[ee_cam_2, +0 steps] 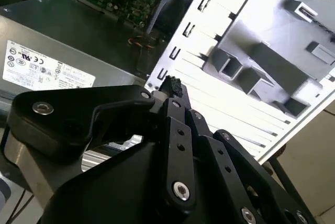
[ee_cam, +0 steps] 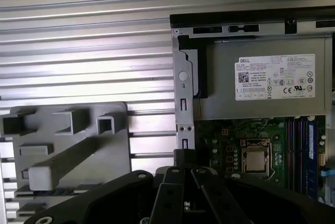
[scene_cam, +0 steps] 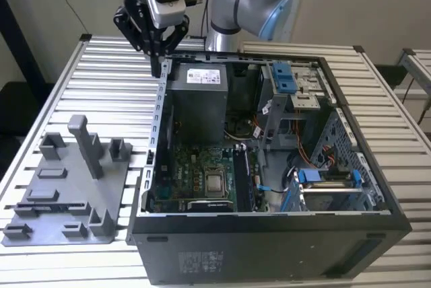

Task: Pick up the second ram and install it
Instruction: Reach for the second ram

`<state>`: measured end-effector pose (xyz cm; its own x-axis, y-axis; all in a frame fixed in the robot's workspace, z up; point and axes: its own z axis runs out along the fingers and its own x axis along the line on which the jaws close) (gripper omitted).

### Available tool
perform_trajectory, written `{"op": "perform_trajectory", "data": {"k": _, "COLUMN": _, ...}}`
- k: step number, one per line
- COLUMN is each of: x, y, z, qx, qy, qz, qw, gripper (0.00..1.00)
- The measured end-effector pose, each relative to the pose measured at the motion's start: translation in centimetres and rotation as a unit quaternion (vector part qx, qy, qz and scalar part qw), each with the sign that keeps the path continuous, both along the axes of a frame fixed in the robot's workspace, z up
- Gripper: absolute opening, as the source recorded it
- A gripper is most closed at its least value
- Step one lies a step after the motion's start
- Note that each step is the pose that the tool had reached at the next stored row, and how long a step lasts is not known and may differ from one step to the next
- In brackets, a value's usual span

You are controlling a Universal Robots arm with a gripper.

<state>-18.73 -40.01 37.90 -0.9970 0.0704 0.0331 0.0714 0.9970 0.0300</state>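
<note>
My gripper (scene_cam: 158,66) hangs above the back left corner of the open computer case (scene_cam: 269,234), beside the grey power supply (scene_cam: 197,93). Its black fingers (ee_cam_2: 172,85) are shut, tips together, with nothing between them. The grey holder tray (scene_cam: 67,224) lies on the table at the exterior view's left. A long, narrow dark strip (scene_cam: 50,205) in a slot near the tray's front looks like the second ram, but I cannot tell for sure. It is far from the gripper. The motherboard (ee_cam: 230,140) shows its memory slots (ee_cam: 303,148), with a blue strip standing in one.
The slatted metal table (scene_cam: 101,66) carries the case and the tray. Upright posts (scene_cam: 86,143) rise from the tray. The case's left wall (scene_cam: 160,120) stands between tray and motherboard. Drive cages and cables (scene_cam: 296,93) fill the case's right half.
</note>
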Motion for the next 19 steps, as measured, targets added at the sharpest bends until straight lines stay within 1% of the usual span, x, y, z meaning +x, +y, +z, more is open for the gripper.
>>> {"op": "perform_trajectory", "data": {"k": 2, "x": -0.7, "y": 0.0, "z": -0.04, "qx": 0.0, "qy": -0.0039, "qz": 0.0, "qw": 1.0, "gripper": 0.11}}
{"op": "perform_trajectory", "data": {"k": 4, "x": -1.51, "y": -0.01, "z": -0.04, "qx": 0.0, "qy": -0.0059, "qz": 0.0, "qw": 1.0, "gripper": 0.11}}
{"op": "perform_trajectory", "data": {"k": 6, "x": -2.2, "y": -0.02, "z": -0.04, "qx": 0.0, "qy": -0.0061, "qz": 0.0, "qw": 1.0, "gripper": 0.11}}
{"op": "perform_trajectory", "data": {"k": 11, "x": -3.5, "y": -0.07, "z": -0.04, "qx": 0.001, "qy": -0.0061, "qz": 0.0, "qw": 1.0, "gripper": 0.11}}
{"op": "perform_trajectory", "data": {"k": 19, "x": -5.07, "y": -0.07, "z": -0.02, "qx": 0.0011, "qy": -0.0061, "qz": 0.0, "qw": 1.0, "gripper": 0.11}}
